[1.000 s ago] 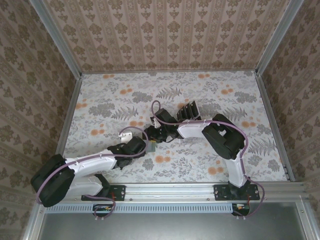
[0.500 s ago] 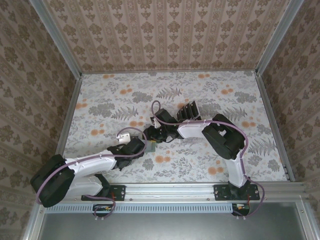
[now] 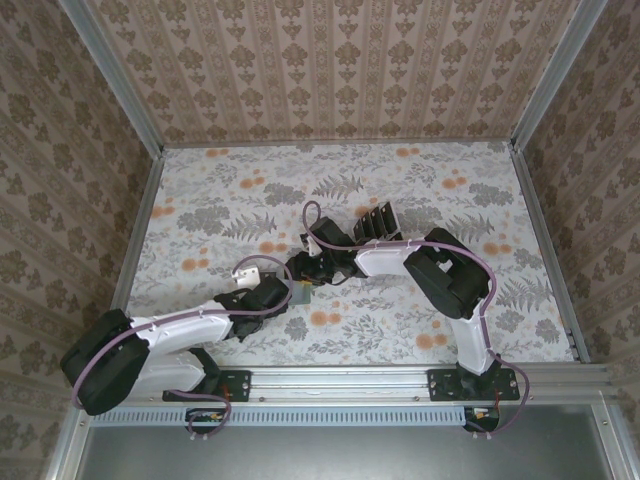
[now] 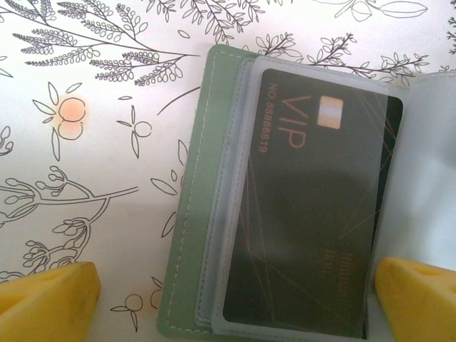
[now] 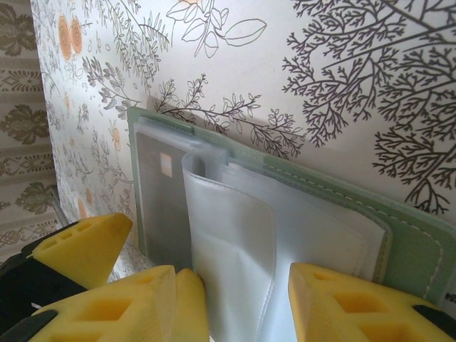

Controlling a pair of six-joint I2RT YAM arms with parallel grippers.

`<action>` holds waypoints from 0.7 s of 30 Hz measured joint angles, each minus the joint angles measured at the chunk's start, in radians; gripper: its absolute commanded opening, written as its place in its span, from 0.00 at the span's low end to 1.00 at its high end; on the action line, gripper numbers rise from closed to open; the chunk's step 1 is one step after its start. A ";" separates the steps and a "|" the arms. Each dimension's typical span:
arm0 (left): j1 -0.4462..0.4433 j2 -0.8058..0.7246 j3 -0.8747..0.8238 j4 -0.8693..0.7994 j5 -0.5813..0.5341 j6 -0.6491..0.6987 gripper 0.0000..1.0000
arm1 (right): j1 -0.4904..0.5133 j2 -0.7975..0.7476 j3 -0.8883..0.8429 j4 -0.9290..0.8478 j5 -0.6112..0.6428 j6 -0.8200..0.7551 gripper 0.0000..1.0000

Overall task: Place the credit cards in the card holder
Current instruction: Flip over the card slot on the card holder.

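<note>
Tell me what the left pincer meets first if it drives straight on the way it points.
Most likely the clear sleeve over the black VIP card in the card holder, straight ahead of the open left pincer; how far off is unclear.

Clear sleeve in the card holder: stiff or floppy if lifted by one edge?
Probably floppy: the clear sleeve bows and curls at its fold. Likely slippery too, being glossy. The one holding the VIP card should be stiffer.
</note>
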 measured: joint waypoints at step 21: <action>0.001 -0.071 -0.017 -0.029 -0.003 0.002 1.00 | 0.016 0.021 0.042 0.007 -0.061 -0.019 0.46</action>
